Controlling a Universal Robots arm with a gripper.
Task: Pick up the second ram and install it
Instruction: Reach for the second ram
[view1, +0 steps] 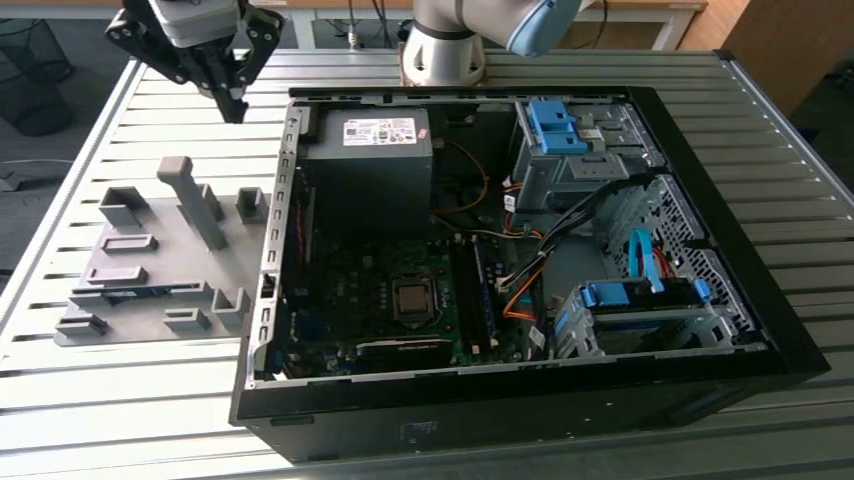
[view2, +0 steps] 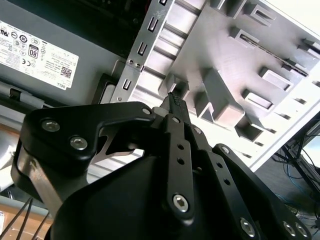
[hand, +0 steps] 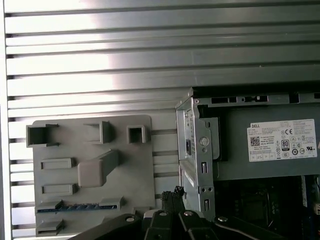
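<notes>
The second ram is a thin blue-teal stick lying in a slot of the grey holder plate, at the exterior view's left beside the open computer case. In the first wrist view the ram sits low in the holder plate, with dark chips along it. My gripper hangs high over the table, past the plate's far end and near the case's corner. Its black fingers meet at the tips with nothing between them, seen in both wrist views.
The case lies open with its motherboard, power supply and blue drive brackets showing. Tall grey blocks stand up from the holder plate. The arm's base stands behind the case. The slatted metal table runs all around.
</notes>
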